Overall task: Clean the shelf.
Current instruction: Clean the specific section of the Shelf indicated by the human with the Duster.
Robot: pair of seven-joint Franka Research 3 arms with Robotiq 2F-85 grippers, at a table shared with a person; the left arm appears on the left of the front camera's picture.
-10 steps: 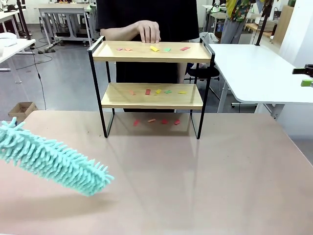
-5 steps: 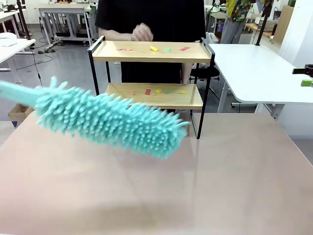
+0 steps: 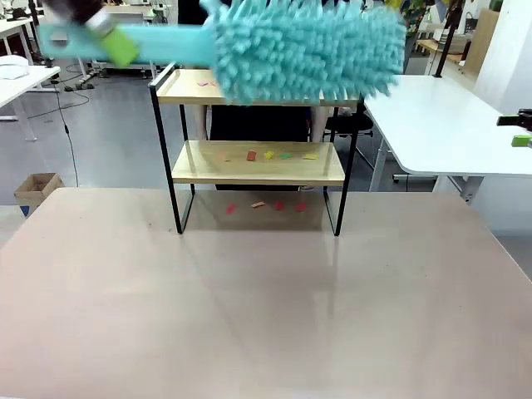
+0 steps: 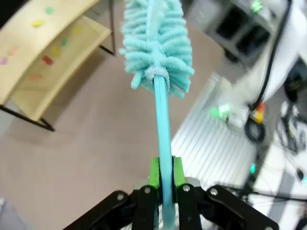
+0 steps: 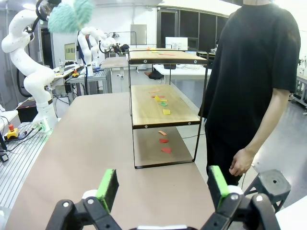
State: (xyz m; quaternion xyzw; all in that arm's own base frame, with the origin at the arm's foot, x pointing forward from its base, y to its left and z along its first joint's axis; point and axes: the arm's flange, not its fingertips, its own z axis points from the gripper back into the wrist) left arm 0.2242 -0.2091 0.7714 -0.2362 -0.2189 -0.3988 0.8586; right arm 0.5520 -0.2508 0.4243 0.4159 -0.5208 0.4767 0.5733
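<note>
The shelf (image 3: 258,174) stands at the table's far side, two wooden boards on a black frame. Small coloured paper scraps (image 3: 268,155) lie on both boards and on the table beneath. My left gripper (image 3: 108,33) is high at the upper left, shut on the handle of a teal fluffy duster (image 3: 307,46). The duster's head hangs level in front of the top board and hides most of it. In the left wrist view the green pads (image 4: 154,172) clamp the teal handle, with the duster (image 4: 156,38) pointing away and the shelf (image 4: 72,52) at the upper left. My right gripper (image 5: 163,191) is open, facing the shelf (image 5: 165,117) end-on from a distance.
A person in black (image 5: 254,72) stands behind the shelf, one hand hanging down. A second white table (image 3: 440,125) stands at the back right. The near part of the beige table (image 3: 266,316) is bare.
The duster has swung up from low over the table's left side to the height of the top board. The person's hand has left the top board.
</note>
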